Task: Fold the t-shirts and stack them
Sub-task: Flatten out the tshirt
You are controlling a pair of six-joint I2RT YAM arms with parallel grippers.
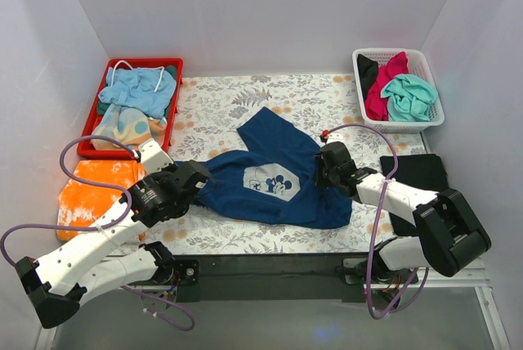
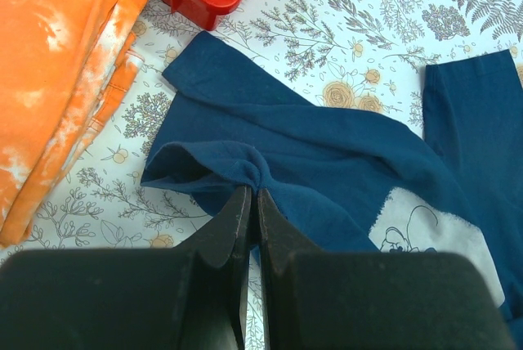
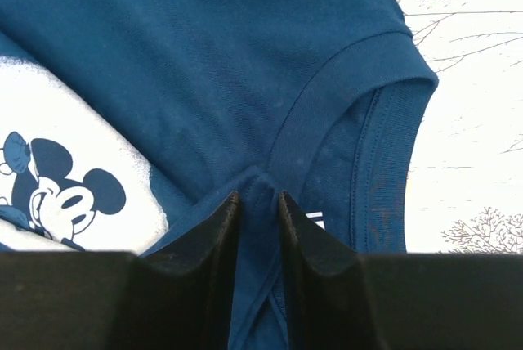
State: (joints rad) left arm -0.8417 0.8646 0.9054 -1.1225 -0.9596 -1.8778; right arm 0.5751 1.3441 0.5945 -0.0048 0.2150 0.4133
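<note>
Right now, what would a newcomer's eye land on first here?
The navy-blue t-shirt with its mouse print, crumpled mid-table. The left end effector pinches a bunched edge, and the right end effector is opening at its collar. Back right, a white basket holds a magenta tee and a teal tee.

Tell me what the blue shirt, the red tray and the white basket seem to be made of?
The navy t-shirt looks like soft, matte knit cotton: it bunches, and its collar is ribbed and stitched. The red tray seems rigid, slightly glossy moulded plastic. The white basket seems to be plastic lattice too.
</note>
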